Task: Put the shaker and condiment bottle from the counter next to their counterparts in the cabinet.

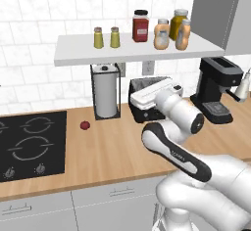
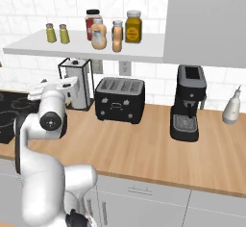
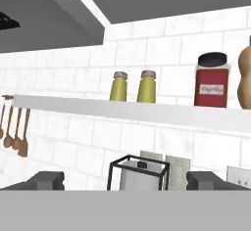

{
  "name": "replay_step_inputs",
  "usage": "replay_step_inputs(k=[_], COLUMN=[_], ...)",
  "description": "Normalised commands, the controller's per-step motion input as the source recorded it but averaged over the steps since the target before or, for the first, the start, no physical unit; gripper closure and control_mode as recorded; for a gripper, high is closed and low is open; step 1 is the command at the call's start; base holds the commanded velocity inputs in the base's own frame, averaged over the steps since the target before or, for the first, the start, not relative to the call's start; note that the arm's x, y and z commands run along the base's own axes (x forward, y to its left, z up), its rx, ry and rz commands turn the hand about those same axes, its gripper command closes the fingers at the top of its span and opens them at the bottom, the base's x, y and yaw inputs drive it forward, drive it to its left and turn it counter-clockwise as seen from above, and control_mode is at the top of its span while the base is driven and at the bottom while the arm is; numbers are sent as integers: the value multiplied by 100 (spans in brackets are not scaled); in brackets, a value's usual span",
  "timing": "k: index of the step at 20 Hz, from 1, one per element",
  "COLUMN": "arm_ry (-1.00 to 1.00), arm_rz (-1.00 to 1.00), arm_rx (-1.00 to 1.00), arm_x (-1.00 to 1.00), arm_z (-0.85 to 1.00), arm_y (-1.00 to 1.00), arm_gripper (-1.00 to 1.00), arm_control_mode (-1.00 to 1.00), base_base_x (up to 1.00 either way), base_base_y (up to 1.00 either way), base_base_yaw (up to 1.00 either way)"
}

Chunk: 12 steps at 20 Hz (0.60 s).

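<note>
Two identical yellow-green shakers [image 1: 98,37] [image 1: 115,37] stand side by side at the left of the white cabinet shelf [image 1: 83,55]; I cannot tell the shaker from its counterpart. They also show in the hand view [image 3: 118,86] [image 3: 146,86]. The slim peach condiment bottle [image 1: 183,35] stands near the shelf's right end, beside the fatter peach bottle [image 1: 161,34]. My gripper [image 3: 126,181] is open, fingers wide apart with nothing between them. It hangs below the shelf and faces the wall. The white hand [image 1: 151,98] hovers in front of the toaster.
A red jar [image 1: 140,26] and a mustard jar [image 1: 179,24] share the shelf, with the grey door [image 1: 215,10] at its right. On the counter stand a paper towel holder [image 1: 105,95], black toaster [image 2: 120,99], coffee machine [image 2: 187,103], a small red fruit [image 1: 85,125] and the cooktop [image 1: 29,144].
</note>
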Motion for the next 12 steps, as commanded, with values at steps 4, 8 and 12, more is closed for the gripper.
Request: replay_step_inputs(k=[4,8,12], arm_ry=[3,5,0], arm_rz=[0,0,0], arm_rx=[0,0,0], arm_x=[-74,-21,0], arm_z=[-68,-24,0], arm_y=[-3,0,0], arm_gripper=[-100,-100,-100], arm_control_mode=[-100,-100,-100], base_base_x=[0,0,0], base_base_y=[0,0,0], base_base_yaw=[0,0,0])
